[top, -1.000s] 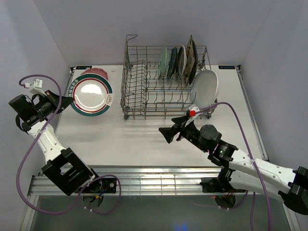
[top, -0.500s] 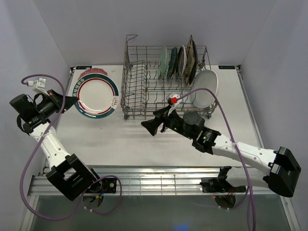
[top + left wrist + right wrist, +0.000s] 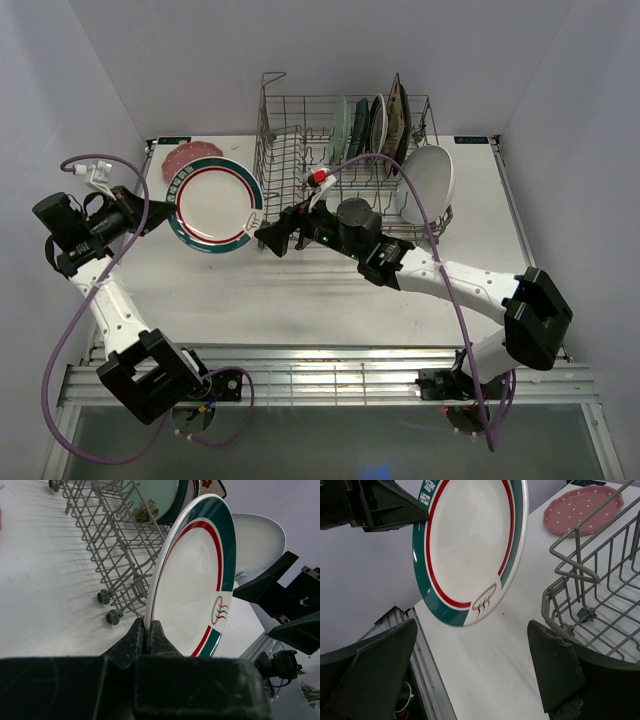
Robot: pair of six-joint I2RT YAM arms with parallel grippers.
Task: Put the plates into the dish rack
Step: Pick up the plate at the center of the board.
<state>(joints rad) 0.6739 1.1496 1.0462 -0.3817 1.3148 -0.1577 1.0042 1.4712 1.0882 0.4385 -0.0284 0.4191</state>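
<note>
A white round plate with a teal-and-red rim (image 3: 213,205) (image 3: 192,580) (image 3: 470,540) hangs on edge above the table, just left of the dish rack (image 3: 300,190) (image 3: 115,545) (image 3: 600,580). My left gripper (image 3: 158,213) (image 3: 147,630) is shut on its left rim. My right gripper (image 3: 273,238) (image 3: 472,625) is open wide at the plate's lower right edge, touching nothing. Several plates (image 3: 375,130) stand upright in the rack's back right. A white oval plate (image 3: 430,180) (image 3: 257,540) leans at its right end. A pink dotted plate (image 3: 190,153) (image 3: 582,510) lies flat at the back left.
The rack's front left corner stands close to the held plate's right edge. A metal rail (image 3: 330,370) runs along the table's near edge. Grey walls close in the left, back and right. A purple cable (image 3: 420,200) loops over the rack from my right wrist.
My left gripper carried the plate rightward toward the rack. My right arm swung left from the table's front middle to beside the plate, its jaws opening slightly wider.
</note>
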